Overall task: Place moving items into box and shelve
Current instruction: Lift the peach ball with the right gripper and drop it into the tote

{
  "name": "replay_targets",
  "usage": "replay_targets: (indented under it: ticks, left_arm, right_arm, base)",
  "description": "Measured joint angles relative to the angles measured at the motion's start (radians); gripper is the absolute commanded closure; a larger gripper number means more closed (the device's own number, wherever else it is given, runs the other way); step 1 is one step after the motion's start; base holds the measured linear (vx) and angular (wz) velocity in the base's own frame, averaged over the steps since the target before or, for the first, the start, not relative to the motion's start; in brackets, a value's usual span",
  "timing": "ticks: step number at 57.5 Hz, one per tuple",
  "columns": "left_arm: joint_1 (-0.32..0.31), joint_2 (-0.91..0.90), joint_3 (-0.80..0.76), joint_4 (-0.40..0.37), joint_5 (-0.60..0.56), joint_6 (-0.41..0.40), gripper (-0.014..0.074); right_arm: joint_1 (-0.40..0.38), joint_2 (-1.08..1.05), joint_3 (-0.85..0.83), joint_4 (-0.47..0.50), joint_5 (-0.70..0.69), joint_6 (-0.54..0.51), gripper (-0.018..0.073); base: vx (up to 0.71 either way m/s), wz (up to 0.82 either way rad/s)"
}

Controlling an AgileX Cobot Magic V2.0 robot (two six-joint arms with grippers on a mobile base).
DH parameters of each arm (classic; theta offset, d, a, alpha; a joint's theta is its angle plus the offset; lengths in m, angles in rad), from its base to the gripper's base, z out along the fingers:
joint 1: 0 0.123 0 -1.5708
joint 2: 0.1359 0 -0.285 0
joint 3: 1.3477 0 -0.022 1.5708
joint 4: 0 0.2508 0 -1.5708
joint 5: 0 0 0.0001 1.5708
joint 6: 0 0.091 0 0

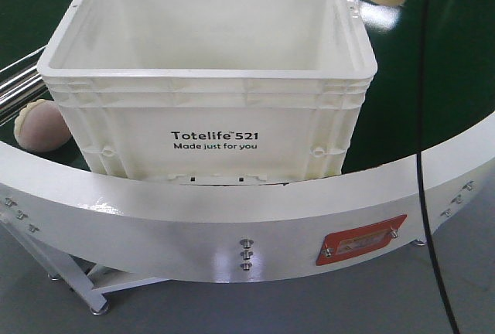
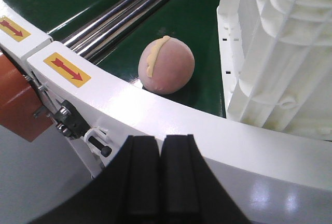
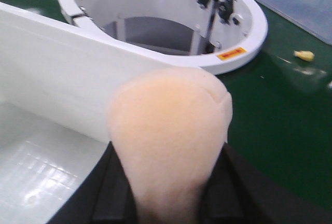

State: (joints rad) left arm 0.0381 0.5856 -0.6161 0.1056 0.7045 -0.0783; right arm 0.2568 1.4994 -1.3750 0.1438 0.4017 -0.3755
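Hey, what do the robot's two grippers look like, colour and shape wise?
Both are matte black. The left gripper has two blocky jaws widening into a dark base. The right gripper shows only black parts beside the pale peach bun. No markings are visible on either.

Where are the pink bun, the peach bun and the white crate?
pink bun (image 2: 171,66): left wrist view, middle of its rounded side.
peach bun (image 3: 168,130): right wrist view, middle of its surface.
white crate (image 1: 116,127): front view, left part of its front wall.
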Motion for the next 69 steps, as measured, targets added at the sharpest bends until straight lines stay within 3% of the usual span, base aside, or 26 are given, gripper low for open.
replay_targets:
  ticks: [8,9,23,29,44,54,59,69]
  left_arm:
    - [0.0,0.0,0.0,0.0,0.0,0.0,0.061]
    - [0.0,0.0,0.0,0.0,0.0,0.0,0.061]
    - [0.0,0.0,0.0,0.0,0.0,0.0,0.061]
    - [0.0,0.0,0.0,0.0,0.0,0.0,0.061]
    - [0.0,0.0,0.0,0.0,0.0,0.0,0.061]
    - [0.0,0.0,0.0,0.0,0.0,0.0,0.061]
    - [0.0,0.0,0.0,0.0,0.0,0.0,0.061]
    - [0.0,0.0,0.0,0.0,0.0,0.0,0.061]
  right_arm:
    - [0.124,0.04,0.0,0.007,-0.067,-0.001,0.0279]
    - [0.222,0.117,0.0,0.012,-0.152,-0.001,0.0247]
    - [0.248,0.221,0.001,0.046,-0.199,-0.001,-0.006]
    - [0.247,0.234,0.001,0.045,-0.203,-0.001,-0.011]
    - [0.247,0.169,0.001,0.041,-0.194,-0.002,-0.0059]
    - [0.247,0.015,0.001,0.041,-0.057,0.01,0.0012]
    - [0.247,-0.062,0.001,0.026,0.057,0.071,0.0024]
    - [0.247,-0.186,0.001,-0.106,0.282,0.262,0.0024]
  base:
    - [0.0,0.0]
    - [0.0,0.0]
    - [0.0,0.0]
    - [0.0,0.0]
    - [0.0,0.0]
    - [0.0,0.0]
    - [0.0,0.0]
    - [0.0,0.0]
